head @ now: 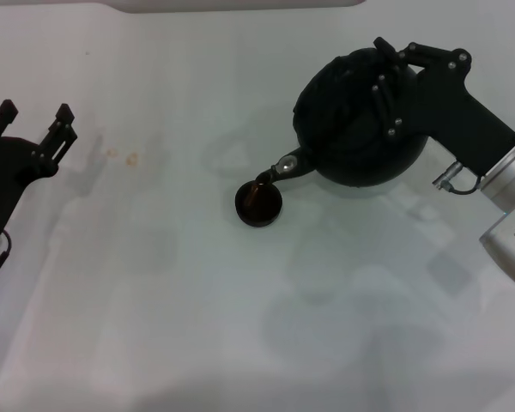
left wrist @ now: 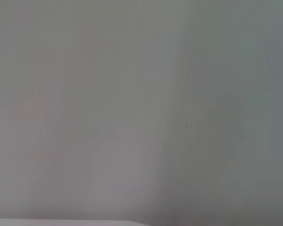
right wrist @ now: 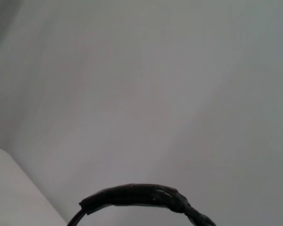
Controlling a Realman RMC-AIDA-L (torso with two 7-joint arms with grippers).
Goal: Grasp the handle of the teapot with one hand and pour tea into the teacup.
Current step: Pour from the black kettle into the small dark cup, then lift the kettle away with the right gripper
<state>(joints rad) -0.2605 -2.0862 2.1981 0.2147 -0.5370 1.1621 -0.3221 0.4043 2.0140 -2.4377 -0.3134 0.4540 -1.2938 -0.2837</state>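
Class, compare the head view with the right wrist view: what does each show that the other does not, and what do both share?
Only the head view shows the teapot tilted by the right gripper, tea streaming from its spout into the teacup, and the left gripper open, idle at the far left. Only the right wrist view shows the handle up close, as a black arch. Both share the pale table.

The right gripper (head: pixel 393 86) is matte black plastic with angular linkage bars dotted with small silver screws. It sits on a blocky black housing that joins a brushed silver cylindrical wrist, followed by a white arm segment with a small vent grille. A thin grey cable loops beside the joint. The left gripper (head: pixel 34 120) is black too, with two stubby prongs and a green light on the white wrist.
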